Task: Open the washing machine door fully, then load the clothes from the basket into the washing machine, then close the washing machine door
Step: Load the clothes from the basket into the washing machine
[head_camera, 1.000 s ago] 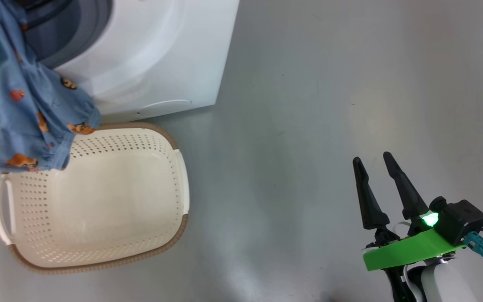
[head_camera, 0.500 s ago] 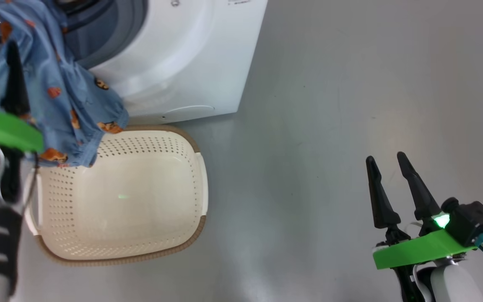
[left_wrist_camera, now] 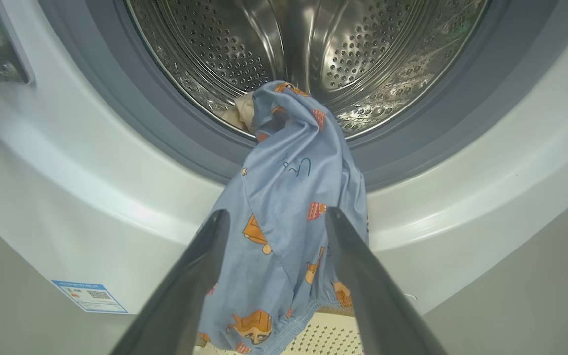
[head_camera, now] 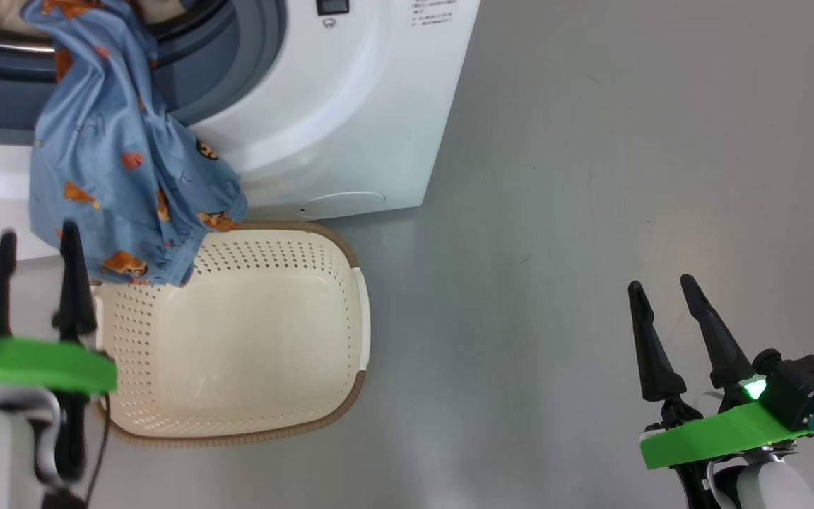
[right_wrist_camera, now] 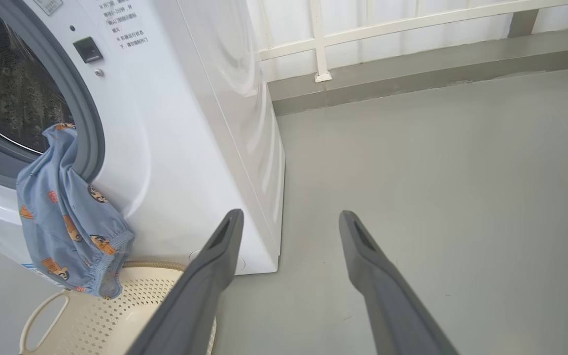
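Blue bear-print clothes (head_camera: 117, 177) hang half out of the washing machine (head_camera: 350, 106) drum (left_wrist_camera: 363, 49), draped over its gasket (left_wrist_camera: 412, 128), hem above the basket (head_camera: 287, 254). My left pincer (head_camera: 36, 237) and right pincer (head_camera: 661, 284) both stand apart, holding nothing. I'd grip the dangling hem and push it deep inside.

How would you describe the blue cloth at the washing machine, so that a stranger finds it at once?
Start at the white washing machine and find its round opening with the grey rubber ring. A cloth hangs out over that ring, down toward the cream basket. It is light blue with orange bears, unlike the plain cream cloth inside the drum.
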Robot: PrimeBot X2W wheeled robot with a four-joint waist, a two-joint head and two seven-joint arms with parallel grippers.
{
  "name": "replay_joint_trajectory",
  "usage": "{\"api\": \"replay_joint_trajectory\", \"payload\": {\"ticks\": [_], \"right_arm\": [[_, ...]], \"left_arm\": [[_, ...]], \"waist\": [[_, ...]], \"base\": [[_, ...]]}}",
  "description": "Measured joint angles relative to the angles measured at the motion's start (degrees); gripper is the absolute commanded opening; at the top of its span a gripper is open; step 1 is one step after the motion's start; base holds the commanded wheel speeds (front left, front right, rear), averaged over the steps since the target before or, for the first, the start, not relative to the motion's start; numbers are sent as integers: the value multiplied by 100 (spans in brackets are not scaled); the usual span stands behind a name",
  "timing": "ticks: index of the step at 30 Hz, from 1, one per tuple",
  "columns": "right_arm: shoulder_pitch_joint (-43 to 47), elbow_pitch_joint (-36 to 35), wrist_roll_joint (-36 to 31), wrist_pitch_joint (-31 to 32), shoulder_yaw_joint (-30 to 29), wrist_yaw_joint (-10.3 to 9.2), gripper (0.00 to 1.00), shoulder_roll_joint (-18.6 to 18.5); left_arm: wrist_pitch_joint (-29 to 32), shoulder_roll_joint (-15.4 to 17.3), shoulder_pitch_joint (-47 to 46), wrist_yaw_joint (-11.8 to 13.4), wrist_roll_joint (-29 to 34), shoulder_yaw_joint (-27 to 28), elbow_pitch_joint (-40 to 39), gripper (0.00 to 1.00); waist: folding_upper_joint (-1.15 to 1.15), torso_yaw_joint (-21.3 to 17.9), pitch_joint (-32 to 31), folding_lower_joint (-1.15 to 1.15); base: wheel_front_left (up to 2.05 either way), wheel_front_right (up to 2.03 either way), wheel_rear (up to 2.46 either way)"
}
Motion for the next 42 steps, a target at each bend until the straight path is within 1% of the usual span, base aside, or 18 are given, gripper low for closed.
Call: {"api": "replay_joint_trajectory", "payload": {"ticks": [6,12,16,20,27,33,42], "right_arm": [[36,4,0,0,0,0,100,-37],[103,11,1,0,5,0,100,-92],[103,9,1,0,1,0,100,-120],[103,9,1,0,1,0,100,-126],[102,-3,0,0,2,0,100,-127],[69,-62,0,0,-14,0,100,-119],[-131,-111,-33,0,-33,0,100,-47]], "left_arm": [[1,-209,725,0,93,200,-419,100],[1,-233,1279,0,179,264,-754,100],[0,-274,1410,0,183,322,-932,100],[1,-337,1416,0,194,324,-954,100],[1,-338,1408,0,193,318,-939,100],[1,-232,1205,0,176,129,-575,100],[3,10,175,0,68,-258,563,100]], "waist": [[0,58,-99,0],[0,113,-140,0],[0,144,-126,0],[0,148,-128,0],[0,120,-92,0],[0,136,83,0],[0,179,464,0]], "base": [[0,0,0],[0,0,0],[0,0,0],[0,0,0],[0,0,0],[0,0,0],[0,0,0]]}}
